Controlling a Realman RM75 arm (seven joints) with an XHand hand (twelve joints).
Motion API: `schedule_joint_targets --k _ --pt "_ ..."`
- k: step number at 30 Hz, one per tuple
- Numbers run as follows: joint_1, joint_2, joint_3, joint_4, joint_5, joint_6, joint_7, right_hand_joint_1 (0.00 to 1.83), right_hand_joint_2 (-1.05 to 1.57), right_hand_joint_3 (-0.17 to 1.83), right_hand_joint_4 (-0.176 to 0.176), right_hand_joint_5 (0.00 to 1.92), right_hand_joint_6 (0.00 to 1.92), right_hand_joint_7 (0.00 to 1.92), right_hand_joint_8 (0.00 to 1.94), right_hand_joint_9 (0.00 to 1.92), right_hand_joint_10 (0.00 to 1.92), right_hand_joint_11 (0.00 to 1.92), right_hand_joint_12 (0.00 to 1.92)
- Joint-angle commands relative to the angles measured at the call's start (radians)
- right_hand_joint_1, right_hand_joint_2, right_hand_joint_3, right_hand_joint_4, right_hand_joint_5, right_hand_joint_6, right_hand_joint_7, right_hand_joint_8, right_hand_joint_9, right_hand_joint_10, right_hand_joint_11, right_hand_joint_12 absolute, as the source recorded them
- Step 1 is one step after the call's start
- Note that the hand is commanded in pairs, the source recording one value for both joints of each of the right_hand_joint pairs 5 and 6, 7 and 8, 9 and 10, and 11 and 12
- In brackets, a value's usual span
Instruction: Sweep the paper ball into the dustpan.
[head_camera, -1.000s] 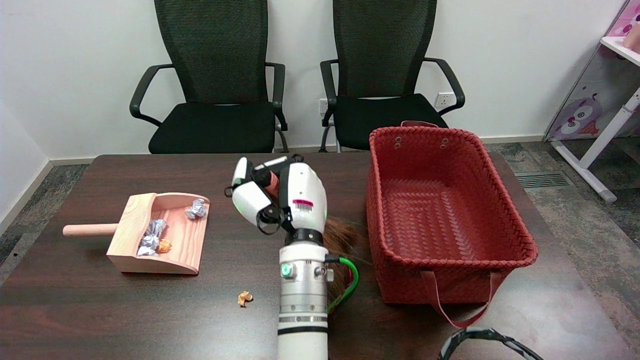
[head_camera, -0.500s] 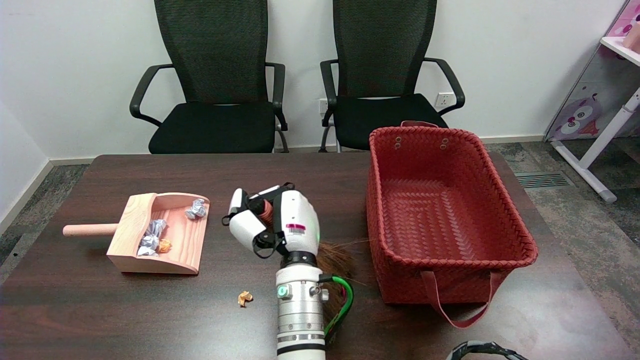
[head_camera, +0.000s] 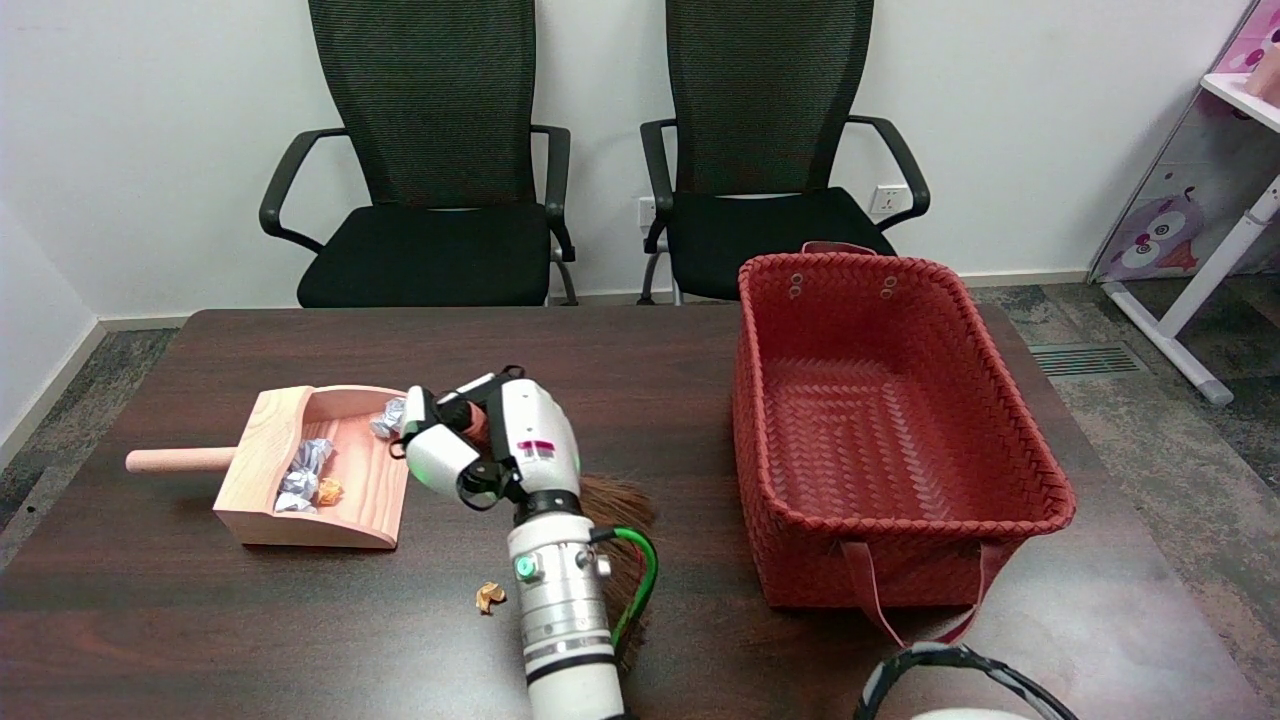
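Head view: the wooden dustpan (head_camera: 315, 470) is lying on the dark wooden table (head_camera: 200, 620) with its round handle pointing away from the red woven basket (head_camera: 890, 440) and its open mouth facing toward that basket. Inside the dustpan, several crumpled paper balls are resting: silver-blue ones near the back wall and one small orange one beside them. The orange paper ball (head_camera: 489, 597) that is outside the pan is lying on the table in front of the dustpan's mouth, nearer the camera and apart from the pan's front lip. The right hand (head_camera: 487, 447) is reaching in just beside the dustpan's open mouth, its fingers curling around the orange-brown handle of a hand broom (head_camera: 610, 520); the grasp is closed on that handle. The broom's brown bristles are showing behind the wrist, on the side of the arm away from the dustpan, and are trailing down along the forearm toward the table. The paper ball is lying on the dustpan side of the forearm, close to it but not touching it. Two black office chairs (head_camera: 430, 160) are standing beyond the table, behind the dustpan.
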Motion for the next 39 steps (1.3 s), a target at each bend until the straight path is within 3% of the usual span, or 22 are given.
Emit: schedule_joint_targets --k 1,15,22,28,39 --pt "0.159 -0.062 0.008 0.247 0.007 -0.16 0.256 0.8 1.57 1.83 0.069 1.92 1.92 1.92 1.92 1.92 1.92 1.92 1.92" --pt "0.313 -0.076 0.036 0.374 0.048 -0.261 0.607 0.73 1.57 1.83 0.057 1.92 1.92 1.92 1.92 1.92 1.92 1.92 1.92" --pt "0.392 -0.07 0.035 0.433 0.073 -0.28 0.903 0.69 1.47 1.83 0.049 1.92 1.92 1.92 1.92 1.92 1.92 1.92 1.92" --pt "0.439 -0.027 0.029 0.448 0.071 -0.269 0.951 0.67 1.44 1.83 0.042 1.92 1.92 1.92 1.92 1.92 1.92 1.92 1.92" --pt "0.493 -0.006 0.032 0.435 0.073 -0.255 1.032 0.65 1.44 1.57 0.038 1.92 1.92 1.92 1.92 1.92 1.92 1.92 1.92"
